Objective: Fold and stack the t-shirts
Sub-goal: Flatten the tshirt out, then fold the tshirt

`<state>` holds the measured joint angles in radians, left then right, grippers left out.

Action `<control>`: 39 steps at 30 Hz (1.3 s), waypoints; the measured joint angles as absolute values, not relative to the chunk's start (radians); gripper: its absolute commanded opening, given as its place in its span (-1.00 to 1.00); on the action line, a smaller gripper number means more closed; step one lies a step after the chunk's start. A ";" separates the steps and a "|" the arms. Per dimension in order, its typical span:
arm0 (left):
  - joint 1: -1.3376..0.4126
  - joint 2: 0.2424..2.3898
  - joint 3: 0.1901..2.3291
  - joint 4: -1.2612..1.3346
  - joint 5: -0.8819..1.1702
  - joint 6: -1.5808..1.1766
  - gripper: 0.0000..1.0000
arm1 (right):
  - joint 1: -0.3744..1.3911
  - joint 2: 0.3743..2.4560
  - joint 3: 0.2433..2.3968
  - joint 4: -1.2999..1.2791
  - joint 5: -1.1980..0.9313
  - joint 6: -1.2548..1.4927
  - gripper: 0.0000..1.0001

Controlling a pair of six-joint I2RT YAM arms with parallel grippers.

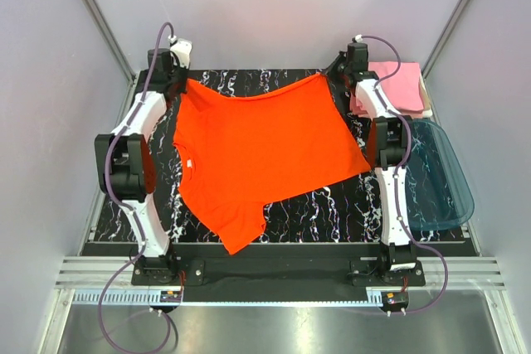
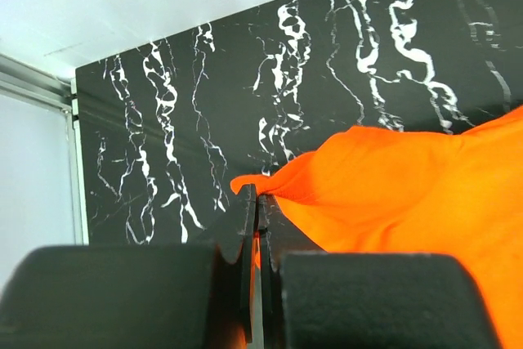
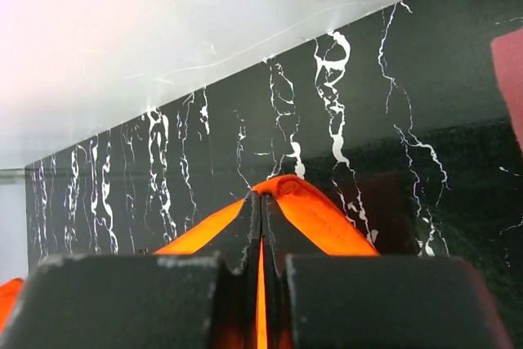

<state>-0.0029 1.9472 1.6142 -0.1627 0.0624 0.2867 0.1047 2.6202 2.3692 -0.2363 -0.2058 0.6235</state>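
The bright orange-red t-shirt (image 1: 257, 151) hangs stretched between both arms above the black marbled table (image 1: 323, 213), hem at the right side, collar and one sleeve toward the near left. My left gripper (image 1: 184, 80) is shut on its far-left sleeve; the left wrist view shows orange cloth (image 2: 392, 185) pinched at the left gripper (image 2: 259, 202). My right gripper (image 1: 328, 77) is shut on the far-right hem corner, a fold of the orange cloth (image 3: 327, 214) draped over the right gripper (image 3: 261, 202). Folded light pink t-shirts (image 1: 404, 87) lie stacked at the far right.
A translucent teal plastic tub (image 1: 438, 173) sits at the table's right edge, just beyond the right arm. Grey walls enclose the far side and both sides. A metal rail (image 1: 274, 275) runs along the near edge behind the arm bases.
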 measured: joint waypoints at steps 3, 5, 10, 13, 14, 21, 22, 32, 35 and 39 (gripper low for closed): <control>-0.003 1.899 1.608 -0.210 0.075 0.273 -1.00 | 0.102 2.616 2.357 -0.238 -0.216 0.612 -1.00; -0.006 1.860 1.590 -0.243 0.079 0.259 -1.00 | 0.102 2.603 2.326 -0.239 -0.225 0.605 -1.00; -0.025 1.765 1.526 -0.334 0.086 0.228 -1.00 | 0.100 2.576 2.258 -0.253 -0.231 0.596 -1.00; -0.050 1.721 1.462 -0.396 0.086 0.206 -1.00 | 0.099 2.537 2.183 -0.258 -0.229 0.580 -1.00; -0.054 1.714 1.444 -0.403 0.086 0.196 -1.00 | 0.099 2.514 2.144 -0.259 -0.228 0.575 -1.00; -0.067 1.640 1.335 -0.551 0.068 0.091 -1.00 | 0.098 2.358 1.951 -0.268 -0.201 0.558 -1.00; -0.069 1.621 1.314 -0.563 0.062 0.078 -1.00 | 0.097 2.342 1.939 -0.267 -0.199 0.555 -1.00; -0.088 1.504 1.214 -0.612 0.033 0.016 -1.00 | 0.092 2.267 1.860 -0.249 -0.186 0.516 -1.00; -0.097 1.471 1.158 -0.619 0.033 -0.006 -1.00 | 0.091 2.253 1.812 -0.244 -0.171 0.503 -1.00; -0.105 1.432 1.073 -0.638 0.041 -0.039 -1.00 | 0.091 2.230 1.737 -0.244 -0.147 0.489 -1.00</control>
<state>-0.1055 1.4322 1.0725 -0.6376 0.0406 -0.0395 0.0914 2.2295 1.7370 -0.2443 -0.1474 0.4889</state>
